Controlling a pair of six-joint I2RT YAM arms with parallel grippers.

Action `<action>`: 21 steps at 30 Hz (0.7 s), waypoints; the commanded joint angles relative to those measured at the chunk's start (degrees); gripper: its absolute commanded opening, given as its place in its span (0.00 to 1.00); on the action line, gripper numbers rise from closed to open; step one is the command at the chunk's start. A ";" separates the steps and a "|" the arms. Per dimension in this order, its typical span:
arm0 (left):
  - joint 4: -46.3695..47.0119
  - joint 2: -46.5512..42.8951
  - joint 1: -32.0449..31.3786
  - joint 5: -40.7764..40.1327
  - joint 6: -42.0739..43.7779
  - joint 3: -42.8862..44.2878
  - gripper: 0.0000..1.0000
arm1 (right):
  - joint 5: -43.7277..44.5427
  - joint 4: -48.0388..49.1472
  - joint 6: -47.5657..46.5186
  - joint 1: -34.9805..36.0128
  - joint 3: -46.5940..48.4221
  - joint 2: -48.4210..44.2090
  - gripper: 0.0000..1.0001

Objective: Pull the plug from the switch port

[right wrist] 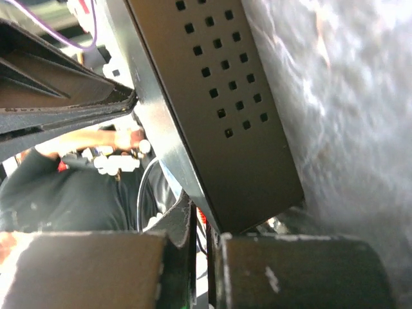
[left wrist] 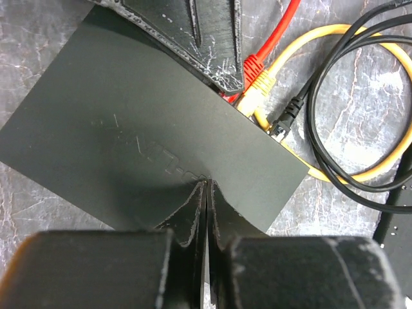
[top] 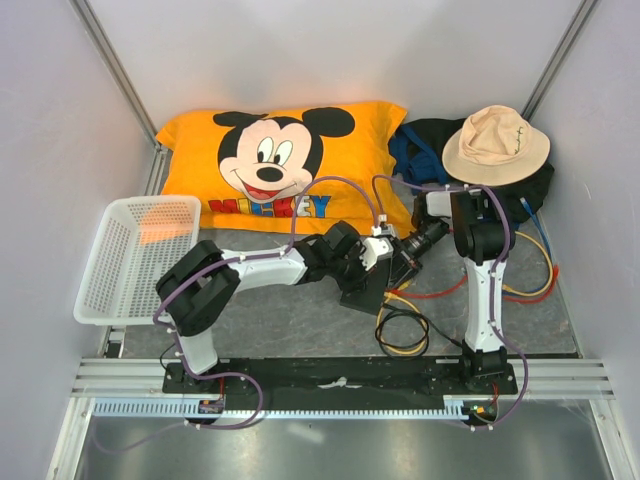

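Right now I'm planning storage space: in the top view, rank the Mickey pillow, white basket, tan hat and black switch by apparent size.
1. Mickey pillow
2. white basket
3. tan hat
4. black switch, largely hidden, so its place is unsure.

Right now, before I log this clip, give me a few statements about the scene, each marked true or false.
1. A red plug and a yellow plug sit side by side at one edge of the switch. True.
2. The hat lies in the white basket. False: it rests on a dark bag at the back right.
3. The left pincer is wide open. False: it is shut, tips at the switch's near edge.
4. The pillow is orange with a cartoon mouse. True.
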 commanded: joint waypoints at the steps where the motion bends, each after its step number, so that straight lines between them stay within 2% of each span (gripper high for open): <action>1: -6.96 4.44 -0.53 -6.32 0.71 -4.86 0.02 | 15.59 -2.02 -0.43 0.39 3.58 5.14 0.00; 2: -7.05 4.80 -0.53 -6.67 0.45 -4.68 0.02 | 19.62 -2.01 -0.43 -0.05 3.49 4.61 0.00; 11: -7.66 9.19 0.96 -8.26 0.53 -1.26 0.02 | 28.18 -4.65 -3.67 -4.62 2.17 1.18 0.00; 14: -8.01 10.07 2.19 -7.38 1.32 -0.11 0.02 | 25.47 -7.54 -7.45 -6.55 4.62 -0.31 0.00; 21: -8.19 10.42 2.81 -6.76 2.03 0.86 0.02 | 20.45 -7.91 -7.20 -8.66 12.10 -12.69 0.00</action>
